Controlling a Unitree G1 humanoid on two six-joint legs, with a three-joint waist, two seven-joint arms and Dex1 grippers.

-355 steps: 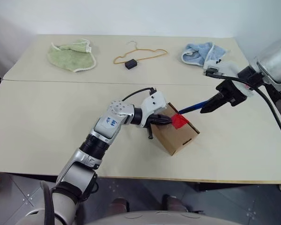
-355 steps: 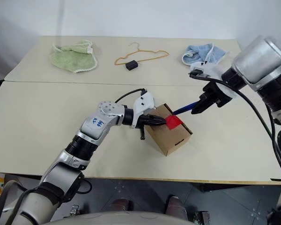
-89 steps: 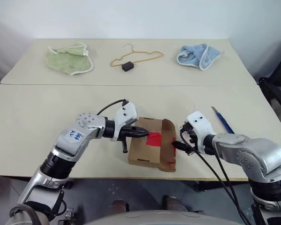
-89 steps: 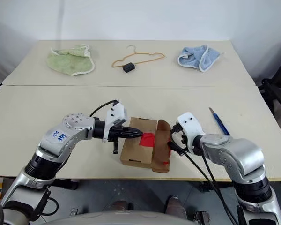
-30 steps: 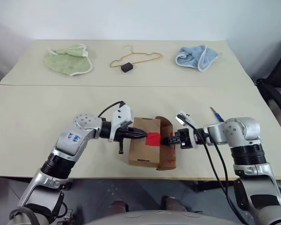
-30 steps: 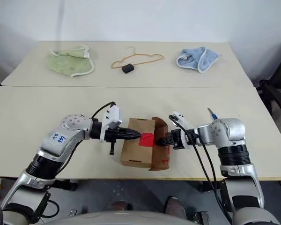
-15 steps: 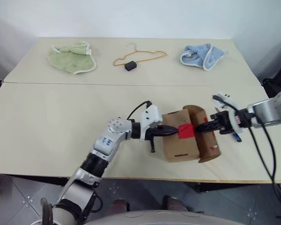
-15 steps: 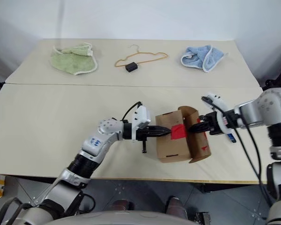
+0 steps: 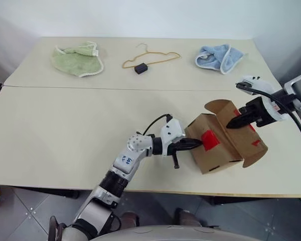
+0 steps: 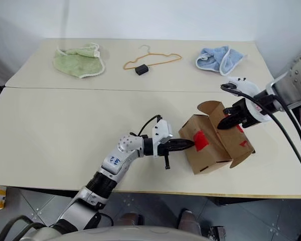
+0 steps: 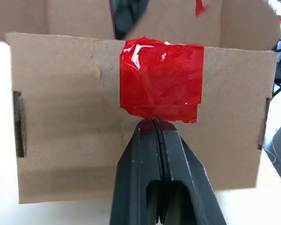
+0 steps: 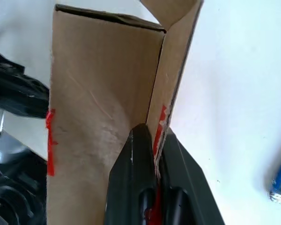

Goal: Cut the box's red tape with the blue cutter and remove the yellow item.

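Cardboard box (image 9: 215,145) feels light and bendy, so I keep my right gripper (image 9: 237,120) jaws clamped on its flap edge, left gripper (image 9: 196,143) jaws together against the red tape (image 9: 209,139).

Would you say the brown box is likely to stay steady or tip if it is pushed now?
The box looks tilted, so it would probably tip or slide. Its open lid flap, pinched by the right end effector, would likely bend. It seems light.
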